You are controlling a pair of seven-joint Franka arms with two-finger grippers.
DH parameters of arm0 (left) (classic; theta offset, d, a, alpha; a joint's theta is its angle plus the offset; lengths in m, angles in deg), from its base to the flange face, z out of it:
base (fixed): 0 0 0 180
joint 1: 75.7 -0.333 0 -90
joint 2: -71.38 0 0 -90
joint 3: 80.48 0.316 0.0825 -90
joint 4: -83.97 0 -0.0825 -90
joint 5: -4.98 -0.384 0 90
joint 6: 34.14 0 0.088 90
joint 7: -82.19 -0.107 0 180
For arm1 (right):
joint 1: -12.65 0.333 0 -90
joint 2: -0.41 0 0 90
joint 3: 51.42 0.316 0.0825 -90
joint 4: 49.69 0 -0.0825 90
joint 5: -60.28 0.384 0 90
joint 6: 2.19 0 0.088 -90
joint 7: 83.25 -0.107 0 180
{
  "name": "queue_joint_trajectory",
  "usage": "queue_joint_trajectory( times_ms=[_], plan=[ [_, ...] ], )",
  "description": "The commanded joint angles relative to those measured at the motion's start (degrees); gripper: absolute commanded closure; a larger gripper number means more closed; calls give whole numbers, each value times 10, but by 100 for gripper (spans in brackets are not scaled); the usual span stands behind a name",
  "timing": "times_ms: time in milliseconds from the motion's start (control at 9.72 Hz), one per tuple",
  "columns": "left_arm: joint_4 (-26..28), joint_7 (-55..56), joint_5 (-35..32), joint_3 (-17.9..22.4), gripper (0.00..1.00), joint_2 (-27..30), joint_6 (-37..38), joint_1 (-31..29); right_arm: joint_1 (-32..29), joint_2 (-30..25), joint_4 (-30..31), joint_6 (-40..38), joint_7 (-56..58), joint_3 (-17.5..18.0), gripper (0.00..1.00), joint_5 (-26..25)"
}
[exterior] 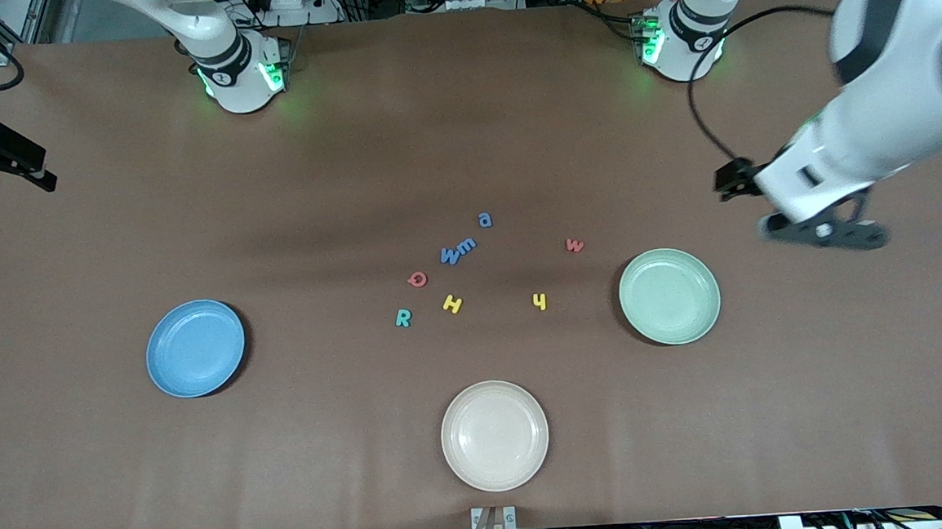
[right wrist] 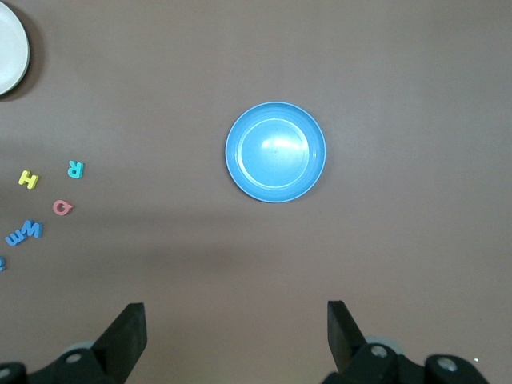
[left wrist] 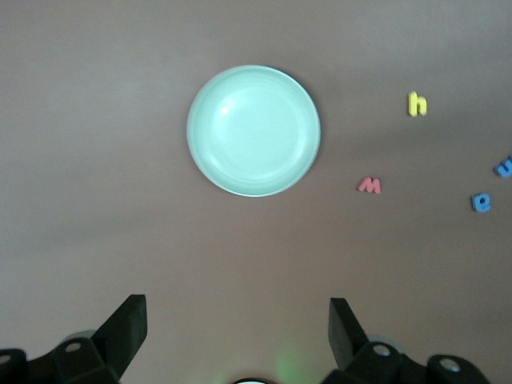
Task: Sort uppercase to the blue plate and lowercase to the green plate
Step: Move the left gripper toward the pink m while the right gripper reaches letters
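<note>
Since every foam letter lies flat on the brown table between the blue plate (exterior: 195, 348) and the green plate (exterior: 669, 296), none is sorted. They look light, soft and thin (likely to slide), so pinching across a stroke seems best; the dark blue W (exterior: 450, 256) touches the blue m (exterior: 466, 245). Both plates are smooth, shallow rounds. The left gripper (left wrist: 238, 322) hovers beside the green plate, the right gripper (right wrist: 236, 326) far from the blue, fingers apart, empty.
</note>
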Motion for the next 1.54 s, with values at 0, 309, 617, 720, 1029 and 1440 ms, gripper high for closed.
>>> queue_joint_trajectory(
  times_ms=[0,309,617,720,1029,1440],
  plan=[
    [-11,1,2,1,0,-61,-36,26,12,-5,40,32,-2,0,0,4],
    [-10,71,6,-2,0,-140,-118,80,38,0,101,98,-7,0,0,5],
    [4,114,56,-2,0,-204,-159,106,86,52,126,163,-69,1,0,6],
    [31,115,57,-2,0,-208,-198,120,99,78,126,184,-88,0,0,6],
    [138,127,58,-2,0,-206,-321,126,148,155,126,265,-172,0,0,6],
    [202,152,58,-3,0,-177,-352,141,210,256,115,382,-303,0,0,1]
  ],
)
